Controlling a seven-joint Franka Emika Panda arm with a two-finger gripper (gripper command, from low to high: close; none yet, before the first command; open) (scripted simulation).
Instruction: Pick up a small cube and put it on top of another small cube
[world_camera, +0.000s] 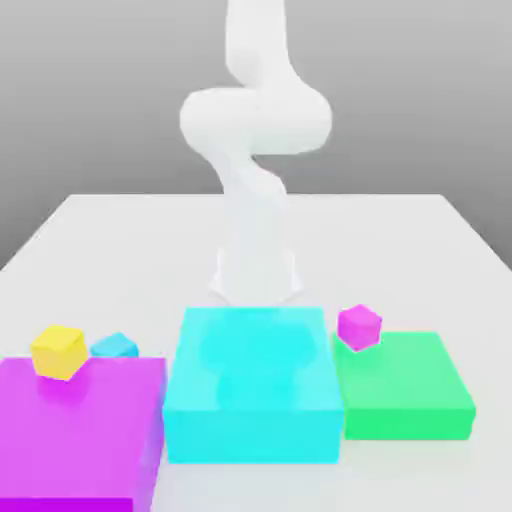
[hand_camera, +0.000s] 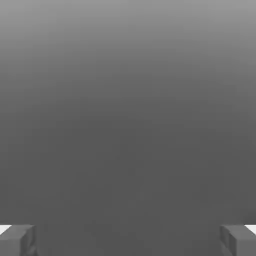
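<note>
While my white arm rises in a twisted column behind the blocks, my gripper looks out on plain grey, nothing between its fingers. My two fingertips sit far apart at opposite edges of the hand view, so my hand is spread wide and holds nothing.

Over to the exterior view now. Three big flat blocks lie in a row along the front of the white table. On the exterior view's left sits the large magenta block; in the middle, the large cyan block, glossy enough to carry a faint reflection of my arm on its top face; on the exterior view's right, the large green block. The cyan block is just beside the green one, and close to the magenta one.

And there is the small cyan cube, at the back edge of the magenta block, partly hidden behind that block. It stands just behind the block on the table. The yellow cube rests on the magenta block's top, near its far edge, the two little cubes right beside each other.

A small magenta cube sits tilted at the far corner of the green block, near the cyan block's edge.
</note>
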